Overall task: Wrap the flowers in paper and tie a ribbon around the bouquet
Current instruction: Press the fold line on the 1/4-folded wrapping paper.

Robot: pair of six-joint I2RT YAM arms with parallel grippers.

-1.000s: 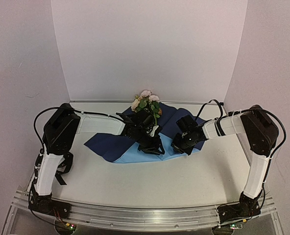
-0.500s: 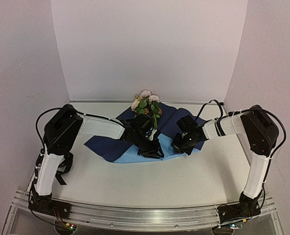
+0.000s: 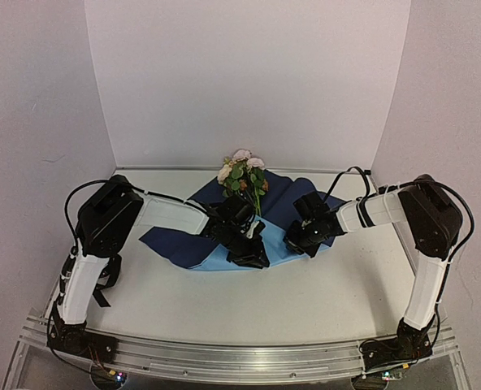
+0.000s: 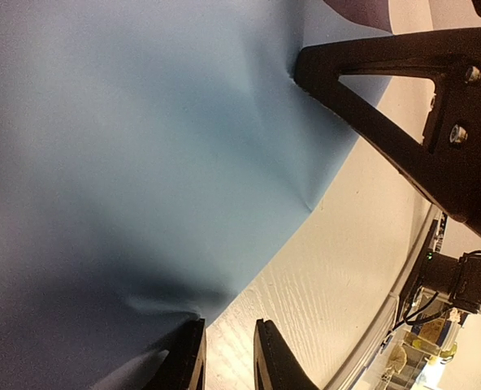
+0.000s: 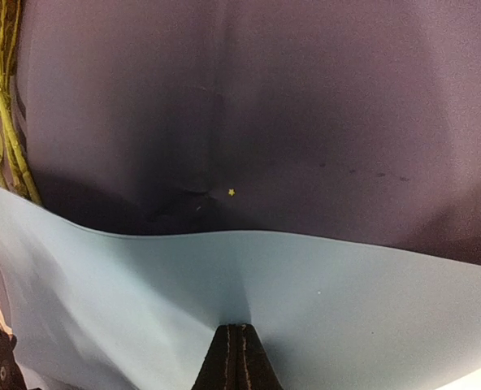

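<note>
The flowers [image 3: 242, 171] lie on the paper [image 3: 175, 237] with their heads toward the back wall; their green stems [image 5: 5, 122] show at the left of the right wrist view. The paper lies navy face up, and its near edge is folded over to show light blue [image 5: 346, 284]. My right gripper [image 5: 239, 329] is shut on that light blue fold, which puckers at its tip. My left gripper [image 4: 228, 357] stands open at the paper's [image 4: 143, 146] near edge, one finger against the edge and bare table in the gap. The right gripper [image 4: 305, 71] shows there too. The ribbon lies on the table beside my left arm.
The pale table [image 3: 249, 305] stretches in front of the paper to a metal rail [image 3: 240, 357] where the arm bases sit. White walls [image 3: 249, 81] close the back and both sides. Black cables hang by the left arm's base [image 3: 104, 286].
My left gripper has slid toward the near edge of the paper, its jaws a little narrower. The right gripper stays shut on the fold in the same place.
</note>
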